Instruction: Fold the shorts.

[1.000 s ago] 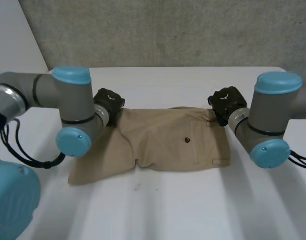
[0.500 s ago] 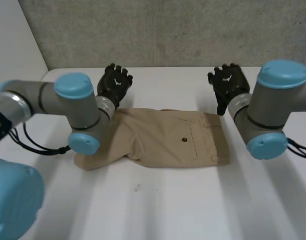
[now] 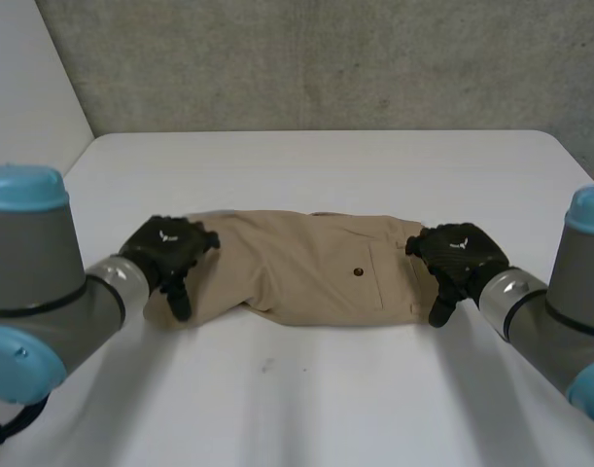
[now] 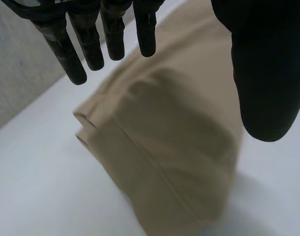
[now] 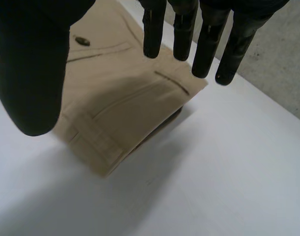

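The tan shorts (image 3: 311,268) lie folded lengthwise on the white table (image 3: 316,399), with a dark button and a back pocket facing up. My left hand (image 3: 168,251) hovers over the leg end of the shorts (image 4: 159,147), open with straight fingers (image 4: 71,54) and nothing between them and the thumb. My right hand (image 3: 459,258) hovers over the waistband end (image 5: 125,113), open too, fingers (image 5: 204,44) spread above the cloth and holding nothing.
A grey concrete wall (image 3: 316,63) runs behind the table's far edge. Bare white tabletop lies in front of the shorts and beyond them. Both arms reach in from the near corners.
Both hands were at the far edge of the shorts, lifted away past it with fingers spread, then swung back toward me and now hover over the two ends. The shorts now lie narrower.
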`<state>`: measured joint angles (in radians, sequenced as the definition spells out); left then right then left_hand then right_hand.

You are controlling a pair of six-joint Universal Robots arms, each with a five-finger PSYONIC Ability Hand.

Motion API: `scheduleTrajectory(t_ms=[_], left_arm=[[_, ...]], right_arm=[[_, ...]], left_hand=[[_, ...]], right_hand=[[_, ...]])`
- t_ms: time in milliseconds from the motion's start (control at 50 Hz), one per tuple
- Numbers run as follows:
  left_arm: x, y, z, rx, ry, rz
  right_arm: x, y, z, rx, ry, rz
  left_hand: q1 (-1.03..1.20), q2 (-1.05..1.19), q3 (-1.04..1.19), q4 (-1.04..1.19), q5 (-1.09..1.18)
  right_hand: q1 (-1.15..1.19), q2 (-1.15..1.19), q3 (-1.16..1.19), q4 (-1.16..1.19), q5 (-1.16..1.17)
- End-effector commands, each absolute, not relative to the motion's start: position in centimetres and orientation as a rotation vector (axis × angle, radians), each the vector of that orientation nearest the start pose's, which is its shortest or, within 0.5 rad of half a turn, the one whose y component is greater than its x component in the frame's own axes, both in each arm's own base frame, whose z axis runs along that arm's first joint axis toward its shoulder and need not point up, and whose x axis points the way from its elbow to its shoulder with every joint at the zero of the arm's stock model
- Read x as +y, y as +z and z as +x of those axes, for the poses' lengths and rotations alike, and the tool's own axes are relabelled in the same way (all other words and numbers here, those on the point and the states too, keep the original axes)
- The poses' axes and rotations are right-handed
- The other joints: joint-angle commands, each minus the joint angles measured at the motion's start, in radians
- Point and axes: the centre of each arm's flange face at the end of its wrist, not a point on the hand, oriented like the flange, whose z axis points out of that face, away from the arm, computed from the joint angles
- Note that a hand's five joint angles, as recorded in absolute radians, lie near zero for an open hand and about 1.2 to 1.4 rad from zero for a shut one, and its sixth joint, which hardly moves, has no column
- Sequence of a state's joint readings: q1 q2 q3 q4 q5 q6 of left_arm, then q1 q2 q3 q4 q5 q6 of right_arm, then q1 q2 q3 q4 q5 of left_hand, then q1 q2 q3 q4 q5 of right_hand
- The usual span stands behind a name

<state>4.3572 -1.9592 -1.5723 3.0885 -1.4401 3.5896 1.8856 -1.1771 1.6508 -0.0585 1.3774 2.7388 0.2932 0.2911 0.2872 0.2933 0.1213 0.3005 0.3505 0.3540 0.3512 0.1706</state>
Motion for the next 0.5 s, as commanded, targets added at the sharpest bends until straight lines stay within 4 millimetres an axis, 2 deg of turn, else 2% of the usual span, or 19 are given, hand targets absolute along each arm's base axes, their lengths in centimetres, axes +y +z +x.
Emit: scheduleTrajectory(t_ms=[20,120,220,340,400,440,500], left_arm=[[-28.1,15.2,-24.4,2.394,-1.740,1.080],[-30.1,14.4,-23.3,2.338,-1.741,0.957],[-30.8,13.5,-23.1,2.340,-1.722,0.938],[-30.6,13.2,-22.9,2.356,-1.702,0.942],[-30.1,13.7,-22.9,2.354,-1.708,0.949],[-29.4,15.4,-23.0,2.335,-1.743,0.952],[-28.6,16.9,-23.0,2.326,-1.767,0.954]], right_arm=[[-28.1,13.9,24.3,2.290,-1.703,-1.009],[-28.3,13.0,24.4,2.299,-1.692,-1.009],[-28.4,12.4,24.4,2.300,-1.690,-1.009],[-29.2,12.5,24.2,2.281,-1.749,-1.006],[-29.6,13.0,23.9,2.283,-1.774,-0.998],[-29.9,13.2,23.7,2.289,-1.781,-0.989],[-30.2,13.8,23.3,2.288,-1.800,-0.983]], left_hand=[[0.067,0.069,0.073,0.067,0.064],[0.067,0.069,0.073,0.067,0.064],[0.061,0.063,0.067,0.061,0.059],[0.049,0.052,0.056,0.049,0.047],[0.038,0.040,0.044,0.038,0.035],[-0.018,-0.016,-0.012,-0.018,-0.020],[-0.056,-0.054,-0.050,-0.056,-0.059]], right_hand=[[0.269,0.219,0.215,0.218,0.224],[0.328,0.278,0.274,0.277,0.283],[0.480,0.430,0.426,0.429,0.435],[1.095,1.045,1.042,1.044,1.051],[1.096,1.046,1.042,1.045,1.051],[1.096,1.046,1.042,1.045,1.051],[1.096,1.046,1.042,1.045,1.051]])
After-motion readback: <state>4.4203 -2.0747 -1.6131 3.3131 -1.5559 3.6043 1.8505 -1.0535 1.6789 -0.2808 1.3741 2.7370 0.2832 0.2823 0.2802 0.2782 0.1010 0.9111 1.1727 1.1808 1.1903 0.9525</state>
